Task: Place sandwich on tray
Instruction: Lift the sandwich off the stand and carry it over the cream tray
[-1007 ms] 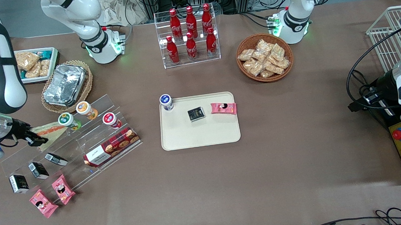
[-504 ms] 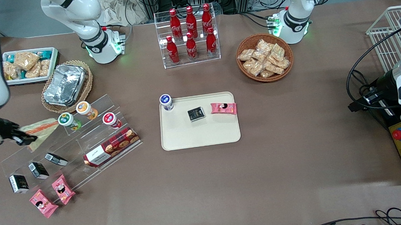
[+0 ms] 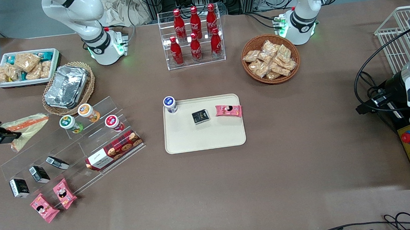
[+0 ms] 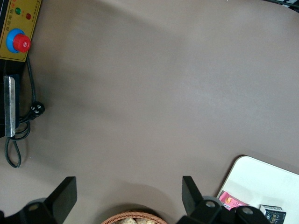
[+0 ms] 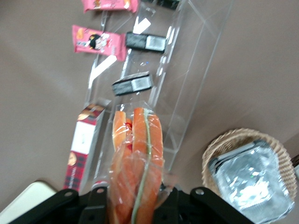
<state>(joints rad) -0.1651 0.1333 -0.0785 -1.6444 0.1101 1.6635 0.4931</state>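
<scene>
Sandwich [image 3: 25,129]: a wrapped wedge, held clear of the table near the edge at the working arm's end, its broad end caught in the gripper [image 3: 7,136] and its point aimed toward the clear stepped rack [image 3: 72,146]. The jaws were clamped on the wrap at that broad end, as the wrist view showed, with the wedge [image 5: 137,163] hanging out from the gripper [image 5: 135,205] above the rack [image 5: 187,70]. Judged reason for the hold: a grip on the wide end leaves the filling uncrushed and the wedge free to be laid flat. Tray [image 3: 206,138]: cream, at mid-table, well apart from the sandwich. It carried a blue-capped cup [image 3: 170,104] at the corner toward the working arm and farthest from the camera, a black packet [image 3: 200,116] near the middle, and a pink packet [image 3: 228,110] beside it, all in the half farther from the camera. The half nearer the camera lay bare and looked the likeliest landing place. Between sandwich and tray stood the rack with its three cups [image 3: 88,113] and a biscuit box [image 3: 113,150]; the foil basket [image 3: 67,87] stood near it, farther from the camera. Judged risks: the dangling point brushing the cups on a low pass, and the gripper's closeness to the table edge, which left room only toward mid-table.
</scene>
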